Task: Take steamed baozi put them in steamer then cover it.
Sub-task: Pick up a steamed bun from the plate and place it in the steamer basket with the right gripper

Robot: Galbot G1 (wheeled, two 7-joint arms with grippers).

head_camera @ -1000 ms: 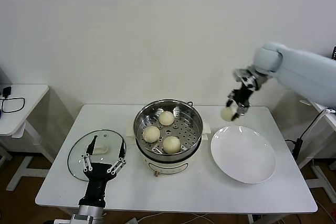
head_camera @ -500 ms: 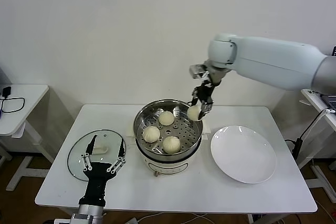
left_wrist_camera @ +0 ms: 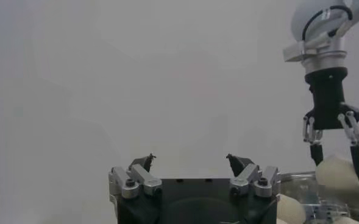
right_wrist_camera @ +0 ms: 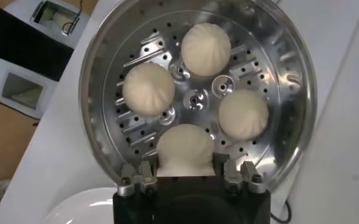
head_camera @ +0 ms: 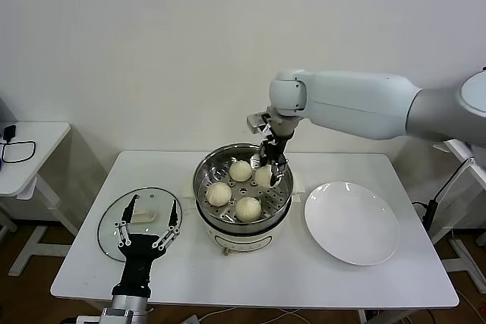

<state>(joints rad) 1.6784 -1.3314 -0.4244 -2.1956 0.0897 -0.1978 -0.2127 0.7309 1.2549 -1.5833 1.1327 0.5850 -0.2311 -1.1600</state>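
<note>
Head view: the right gripper (head_camera: 267,171) hangs inside the steamer (head_camera: 243,187) at about 2 o'clock, its fingers closed around 1 bun (head_camera: 263,176). 3 more buns (head_camera: 248,208) lie on the tray at 12, 9 and 6 o'clock. The lid (head_camera: 140,222) lies on the table (head_camera: 304,278) at the steamer's 9 o'clock, with the left gripper (head_camera: 146,227) spread wide over it, holding nothing. A white plate (head_camera: 352,222) sits at 3 o'clock.

Left wrist view: the left gripper (left_wrist_camera: 190,162) shows its fingers wide apart.

Right wrist view: the held bun (right_wrist_camera: 185,152) sits between the fingers (right_wrist_camera: 135,176), over the perforated tray (right_wrist_camera: 194,97).
</note>
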